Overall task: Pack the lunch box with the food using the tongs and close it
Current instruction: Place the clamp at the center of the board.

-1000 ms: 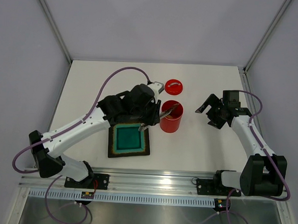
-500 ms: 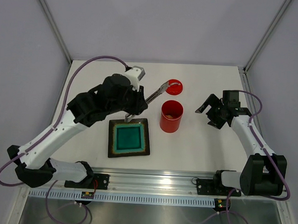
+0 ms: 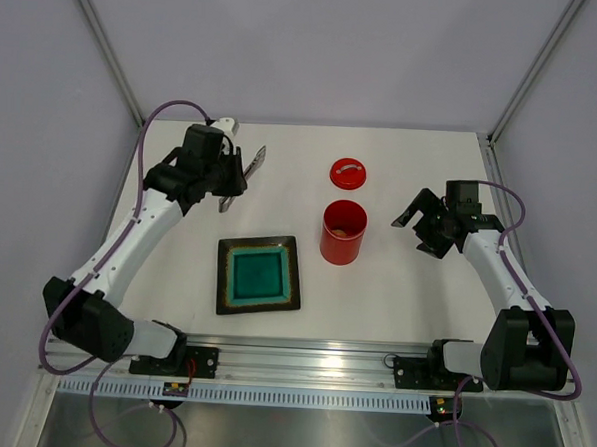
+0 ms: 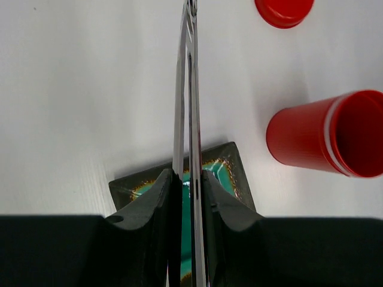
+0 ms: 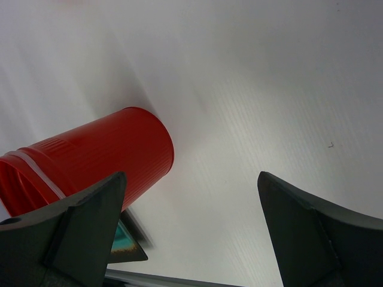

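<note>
Left wrist: left tool [image 4: 187, 182] tight on tongs [image 4: 185, 89], lunch box [image 4: 317, 143] rightward; right tool [image 5: 190, 200] apart.

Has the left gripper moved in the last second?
Yes. The left gripper, shut on the tongs, swung from beside the lunch box to the far left, beyond the plate.

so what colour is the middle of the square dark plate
Teal, on the square dark plate; shows best in the top external view.
</note>
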Motion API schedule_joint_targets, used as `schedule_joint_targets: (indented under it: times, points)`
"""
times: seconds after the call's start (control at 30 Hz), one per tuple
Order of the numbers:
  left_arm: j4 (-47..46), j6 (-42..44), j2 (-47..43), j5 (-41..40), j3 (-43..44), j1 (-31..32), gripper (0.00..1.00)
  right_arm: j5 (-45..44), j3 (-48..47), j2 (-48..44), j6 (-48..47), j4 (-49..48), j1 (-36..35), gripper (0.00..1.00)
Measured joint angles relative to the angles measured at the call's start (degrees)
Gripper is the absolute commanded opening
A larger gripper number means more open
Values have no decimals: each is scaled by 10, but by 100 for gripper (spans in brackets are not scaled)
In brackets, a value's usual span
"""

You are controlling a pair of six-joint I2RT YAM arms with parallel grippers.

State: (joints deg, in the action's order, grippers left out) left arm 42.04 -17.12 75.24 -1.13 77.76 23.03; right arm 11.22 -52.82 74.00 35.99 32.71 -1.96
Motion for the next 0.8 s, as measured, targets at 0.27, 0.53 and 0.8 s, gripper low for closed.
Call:
schedule_joint_targets:
  times: [0.27, 0.53, 0.8]
  points:
    - [-80, -21, 146, 72, -3, -105, 18, -12, 0, -3, -4, 2, 0, 99]
    - [-127, -38, 215, 73, -4, -108, 32, -16, 0, -4, -7, 3, 0, 99]
    - [-158, -43, 278, 55, -4, -113, 58, -18, 0, -5, -17, 6, 0, 99]
